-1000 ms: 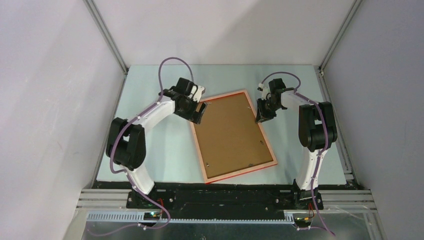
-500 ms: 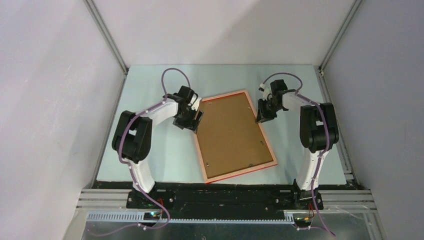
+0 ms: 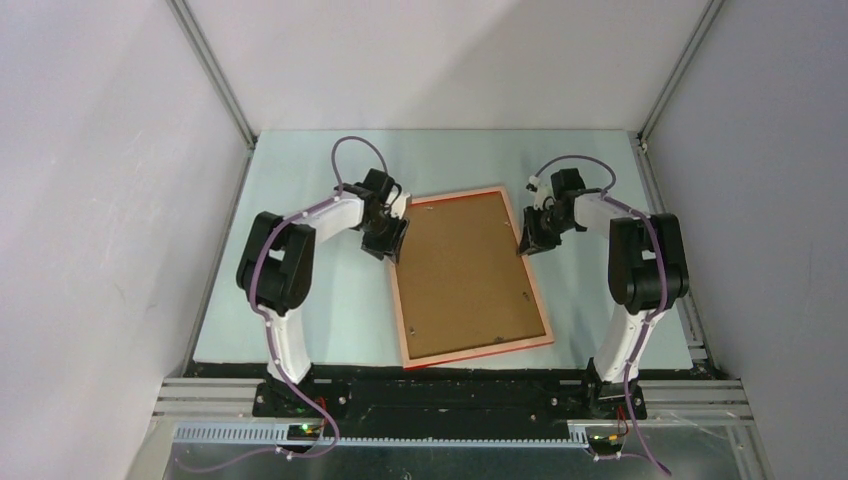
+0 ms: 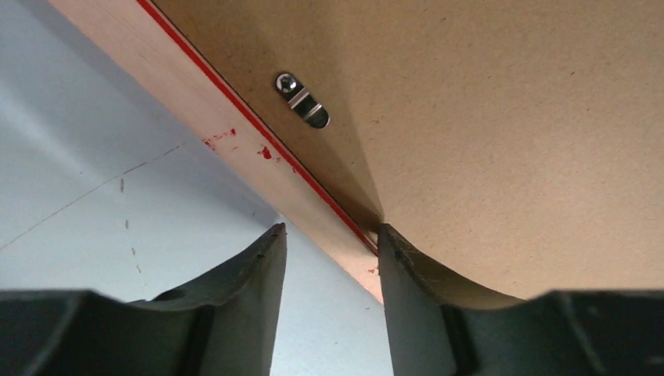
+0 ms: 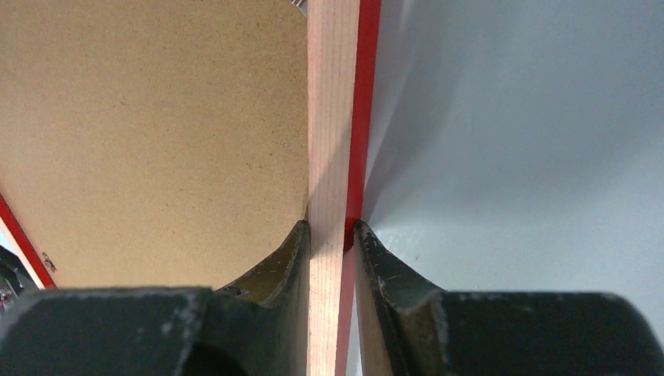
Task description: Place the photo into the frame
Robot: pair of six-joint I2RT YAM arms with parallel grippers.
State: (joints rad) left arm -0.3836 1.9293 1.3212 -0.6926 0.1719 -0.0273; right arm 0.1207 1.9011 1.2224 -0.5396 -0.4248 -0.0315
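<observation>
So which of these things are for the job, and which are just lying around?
For the job: the frame, the backing board in it, the left claw, the right claw. No photo in sight.
Just there: the table, the booth walls.

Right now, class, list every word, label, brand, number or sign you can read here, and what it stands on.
None: no readable text in any view.
The frame, its brown backing board and the metal clip are unmarked; the red flecks on the frame's wood look like smears, not writing.
</observation>
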